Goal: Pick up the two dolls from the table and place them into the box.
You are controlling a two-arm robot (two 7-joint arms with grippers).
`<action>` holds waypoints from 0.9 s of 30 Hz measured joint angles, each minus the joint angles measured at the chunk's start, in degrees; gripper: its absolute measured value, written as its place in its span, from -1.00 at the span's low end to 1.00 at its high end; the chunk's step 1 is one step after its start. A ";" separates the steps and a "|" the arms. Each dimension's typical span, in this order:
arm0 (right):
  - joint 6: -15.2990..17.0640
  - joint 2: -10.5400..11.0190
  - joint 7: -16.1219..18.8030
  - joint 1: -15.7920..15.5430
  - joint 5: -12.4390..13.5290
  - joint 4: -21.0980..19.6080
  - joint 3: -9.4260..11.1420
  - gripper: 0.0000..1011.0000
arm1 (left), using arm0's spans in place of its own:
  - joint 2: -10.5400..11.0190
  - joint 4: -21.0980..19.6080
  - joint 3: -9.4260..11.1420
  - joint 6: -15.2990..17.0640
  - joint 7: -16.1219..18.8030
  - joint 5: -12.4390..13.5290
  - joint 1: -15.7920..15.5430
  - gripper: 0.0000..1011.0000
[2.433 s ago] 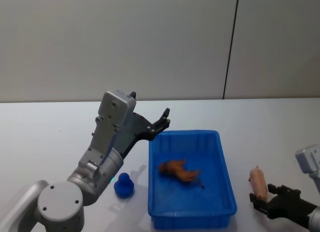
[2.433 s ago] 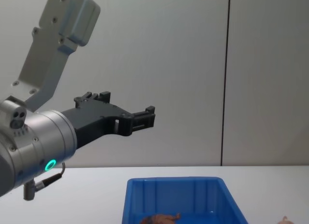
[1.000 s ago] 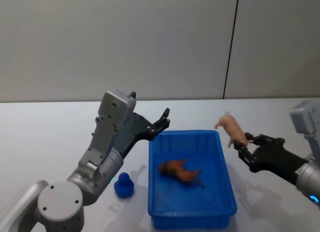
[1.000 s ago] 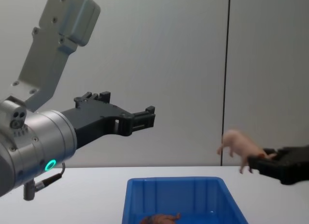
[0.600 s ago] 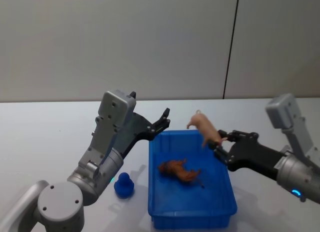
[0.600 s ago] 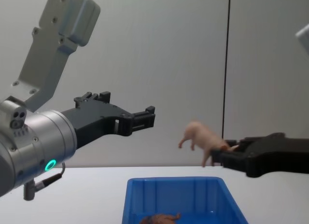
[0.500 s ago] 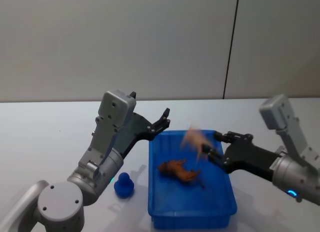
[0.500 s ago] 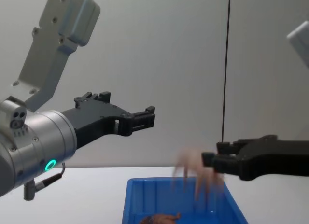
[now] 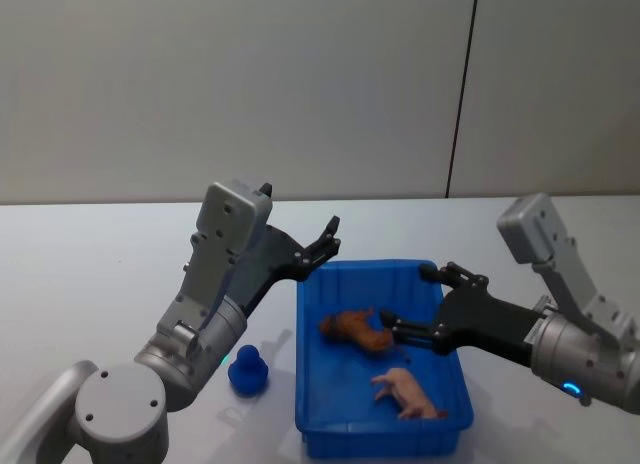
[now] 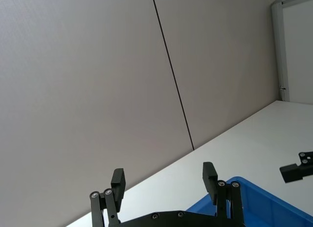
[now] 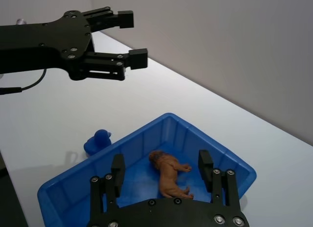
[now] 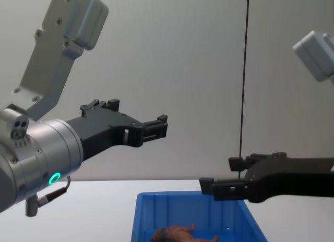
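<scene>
– Since both dolls are lying inside the box [image 9: 380,439], is anything left for the arms to do?

– Doubt it tbh. Reddish-brown doll [image 9: 355,330] is about mid-box, long axis roughly left-right with a slight slant. Pink doll [image 9: 410,392] is in the near-right part, lying on a diagonal toward the near-right corner. The 2 are near each other but apart.

– Which arm is closer?

– Right one, easily. Right end effector [image 9: 405,296] hangs over the box's right half, fingers spread wide, holding nothing. The brown doll is just to its left, nearly at the lower fingertip. From the right wrist camera it sits between the 2 fingers but lower down, on the box floor. The pink doll is below the end effector and closer to the robot. Left end effector [image 9: 328,239] hovers by the box's far-left corner, also spread open and empty, well off from both dolls.

– So next move?

– My guess: the right arm just lifts and backs out to the right, away from the brown doll so it doesn't clip it. The only other thing on the surface [image 9: 80,274] is a small blue duck [image 9: 247,369] left of the box, not part of the job.
</scene>
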 joint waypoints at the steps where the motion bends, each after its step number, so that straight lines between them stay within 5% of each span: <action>1: -0.11 0.12 -0.33 -0.02 0.26 0.00 0.08 0.75 | 0.00 0.00 0.00 0.00 0.00 0.00 0.00 0.98; 5: -0.77 0.69 -1.67 -0.47 1.46 -0.20 0.57 0.98 | 0.00 0.00 0.00 0.00 0.00 0.00 0.00 0.98; 27: -8.87 8.16 -8.25 -7.57 13.30 -2.75 6.56 0.98 | 0.01 -0.01 -0.03 0.00 0.00 0.03 0.04 0.98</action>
